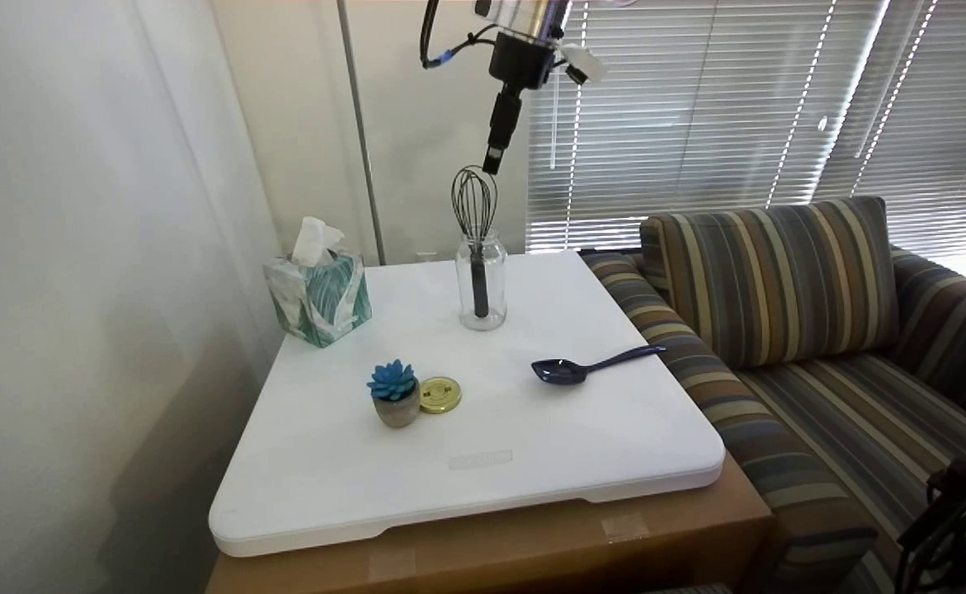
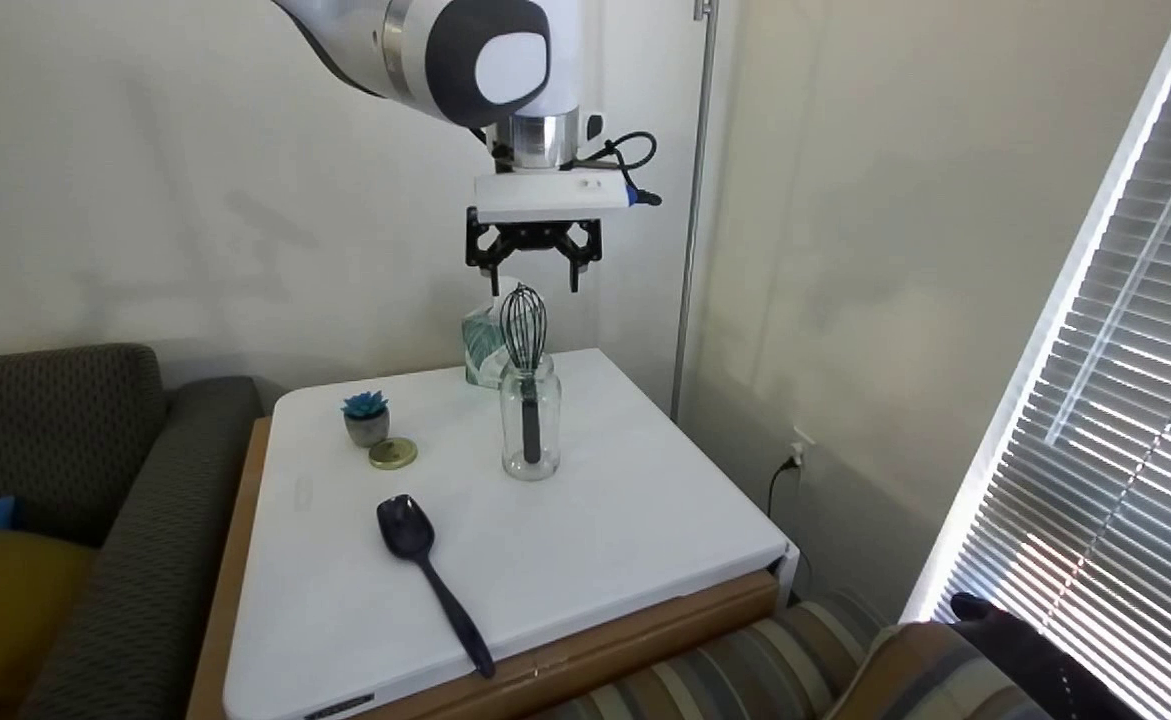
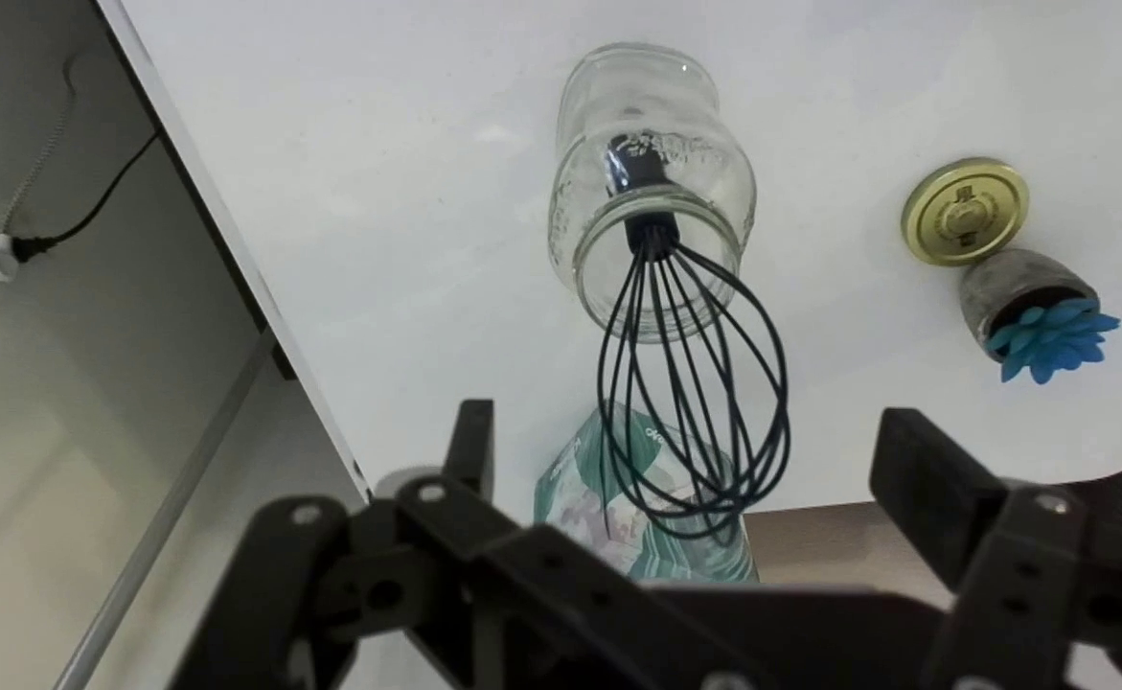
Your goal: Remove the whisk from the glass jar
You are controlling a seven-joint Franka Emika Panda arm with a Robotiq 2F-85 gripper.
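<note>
The slim dark wire whisk [image 1: 477,239] stands in the clear cylindrical glass jar [image 1: 495,285], the black two-fingered pincer [image 2: 535,291] parted above the jar, so grasping and lifting seemingly remain.

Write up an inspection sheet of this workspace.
Surface: white tabletop over a brown base.
Job's things: whisk standing loops-up in the glass jar.
Clutter: dark blue spoon, handle overhanging the tabletop's edge; tissue box; potted blue succulent; gold lid.
Fingers: apart, gripping nothing, close to the whisk's loops.
Cables: black cable at the arm; black cord by the wall.
Surroundings: striped sofa, window blinds.
</note>
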